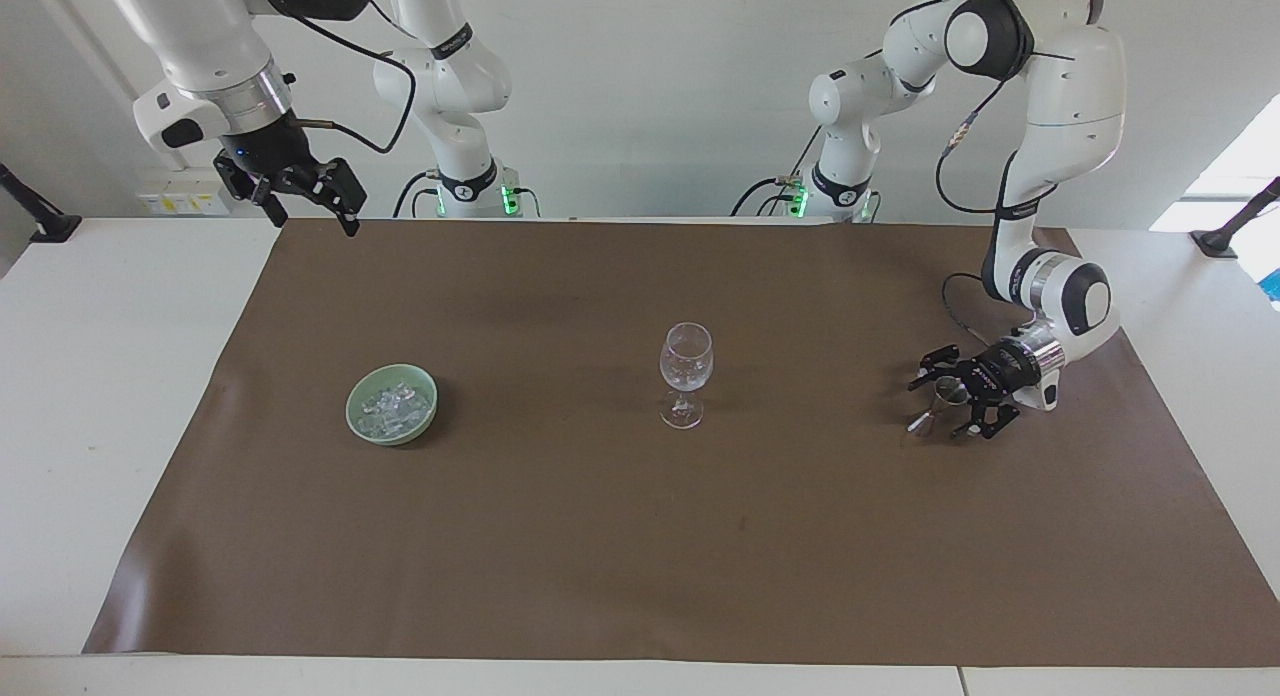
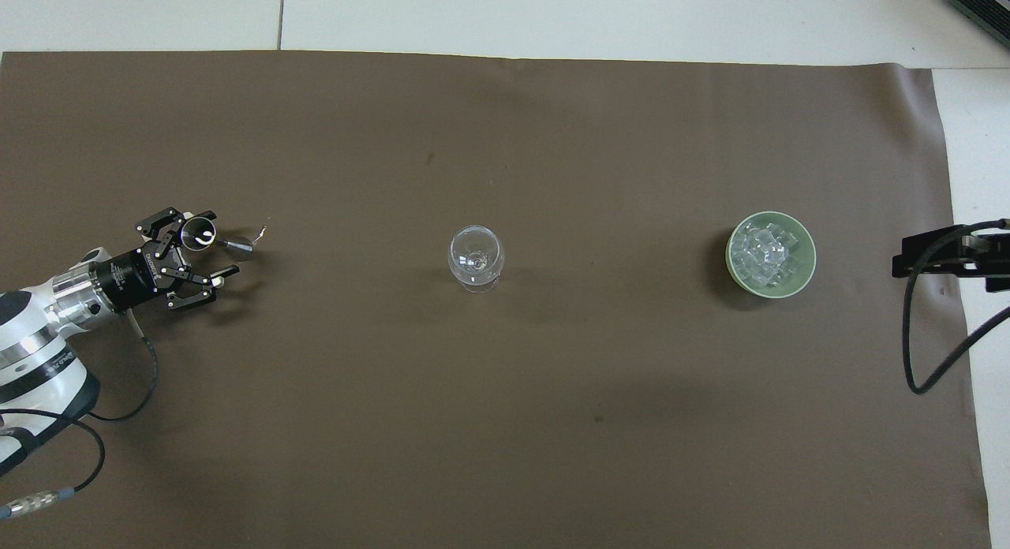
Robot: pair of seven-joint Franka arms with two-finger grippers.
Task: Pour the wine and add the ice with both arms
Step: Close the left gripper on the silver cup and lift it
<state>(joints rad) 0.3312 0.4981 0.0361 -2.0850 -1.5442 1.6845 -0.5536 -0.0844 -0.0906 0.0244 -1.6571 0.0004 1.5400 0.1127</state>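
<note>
A clear stemmed glass (image 1: 686, 368) (image 2: 476, 257) stands empty mid-mat. The ice (image 1: 394, 406) (image 2: 764, 253) lies piled in a pale green bowl (image 1: 351, 412) (image 2: 731, 255) toward the right arm's end. Toward the left arm's end stands a small metal measuring cup (image 1: 944, 390) (image 2: 199, 234). My left gripper (image 1: 948, 396) (image 2: 197, 247) is low, lying sideways and open, with one finger on each side of that cup. The wine does not show; I cannot tell what the cup holds. My right gripper (image 1: 312, 219) (image 2: 907, 263) hangs open, high over the middle of the mat's edge at its own end.
A brown mat (image 1: 640, 536) (image 2: 505, 423) covers most of the white table (image 1: 110, 396). Both arm bases stand at the table's edge nearest the robots. A black cable (image 2: 915, 352) loops down from the right wrist.
</note>
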